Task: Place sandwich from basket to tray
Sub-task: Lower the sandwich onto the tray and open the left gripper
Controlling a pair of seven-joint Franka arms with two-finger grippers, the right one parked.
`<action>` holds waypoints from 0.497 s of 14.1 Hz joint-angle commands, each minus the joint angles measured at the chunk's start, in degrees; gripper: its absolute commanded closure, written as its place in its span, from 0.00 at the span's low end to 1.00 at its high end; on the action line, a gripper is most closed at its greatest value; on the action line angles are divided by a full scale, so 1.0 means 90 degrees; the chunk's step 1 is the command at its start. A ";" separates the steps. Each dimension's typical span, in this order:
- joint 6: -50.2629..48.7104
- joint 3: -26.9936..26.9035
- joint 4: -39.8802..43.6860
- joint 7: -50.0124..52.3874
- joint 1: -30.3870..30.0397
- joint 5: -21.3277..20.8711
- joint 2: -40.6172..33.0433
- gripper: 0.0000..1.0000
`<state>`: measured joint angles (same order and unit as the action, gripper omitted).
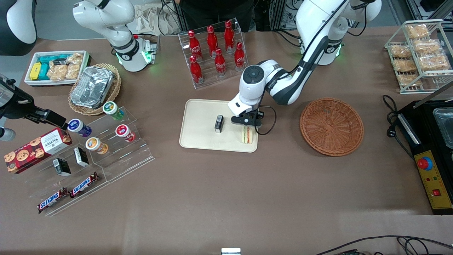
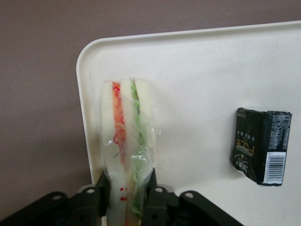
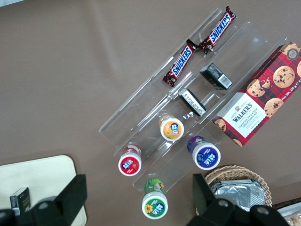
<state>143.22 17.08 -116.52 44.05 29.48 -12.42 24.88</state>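
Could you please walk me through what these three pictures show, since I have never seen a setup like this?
These are two white robot arms mounted at a brown table. The wide picture looks down on them from the front; the other two come from small cameras on each arm's wrist. Only one arm is working. Its gripper, a two-finger clamp, is over the corner of the cream tray and is opening around the sandwich, a wrapped wedge on edge; its own wrist camera shows the fingers on either side of the sandwich over the tray. A small black packet also stands on the tray. The reddish-brown basket lies beside the tray, toward the working arm's end, with nothing in it. Around them are red bottles, yoghurt-style cups, Snickers bars and a cookie box.
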 commanded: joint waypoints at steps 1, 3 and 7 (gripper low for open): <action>0.0054 -0.0072 0.0105 0.0145 0.0074 -0.0173 -0.0011 0.00; -0.0014 -0.0062 0.0125 0.0096 -0.0014 -0.0173 -0.0195 0.00; -0.0813 -0.0042 0.0310 0.0067 -0.0267 -0.0105 -0.0966 0.00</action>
<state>140.40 16.49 -114.04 44.05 28.47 -12.71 21.15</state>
